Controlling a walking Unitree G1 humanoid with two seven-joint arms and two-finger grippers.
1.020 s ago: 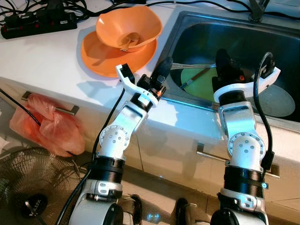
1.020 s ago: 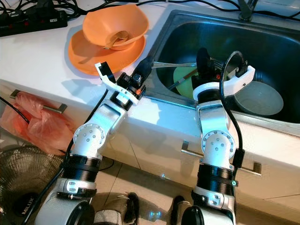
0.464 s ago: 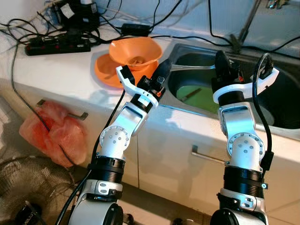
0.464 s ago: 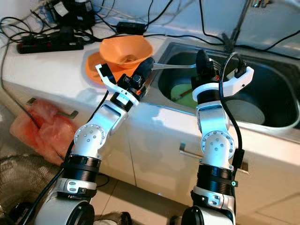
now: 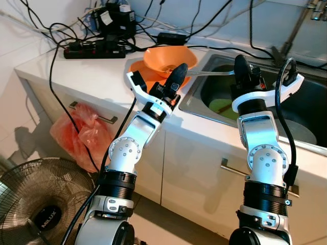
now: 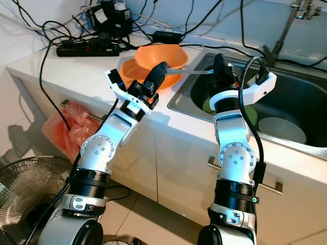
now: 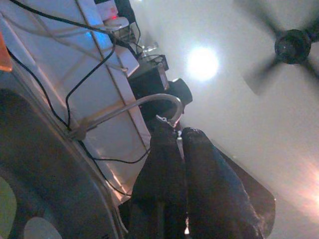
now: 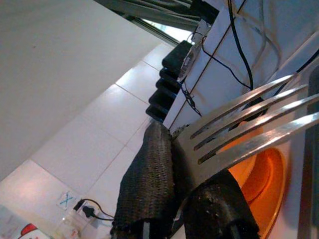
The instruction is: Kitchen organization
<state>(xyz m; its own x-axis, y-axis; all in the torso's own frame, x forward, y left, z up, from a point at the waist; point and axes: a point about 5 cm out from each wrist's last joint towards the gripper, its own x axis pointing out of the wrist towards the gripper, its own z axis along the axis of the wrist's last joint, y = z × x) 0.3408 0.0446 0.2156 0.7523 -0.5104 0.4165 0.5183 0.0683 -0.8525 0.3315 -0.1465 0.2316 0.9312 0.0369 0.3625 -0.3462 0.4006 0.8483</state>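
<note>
Both jaws were pinched on one fork (image 5: 207, 73): left gripper (image 5: 176, 76) held its handle, right gripper (image 5: 239, 65) its tines. Behind them sat an orange bowl (image 5: 166, 57); beneath, the sink (image 5: 306, 109).

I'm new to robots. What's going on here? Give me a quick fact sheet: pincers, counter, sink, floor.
Left pincer: shut on one end of a fork
Right pincer: shut on the fork's pronged end
Fork: held level above the sink edge
Counter: orange bowl, power strip
Sink: green plate, pale plate
Floor: fan
Cupboard handle: pink bag
</note>
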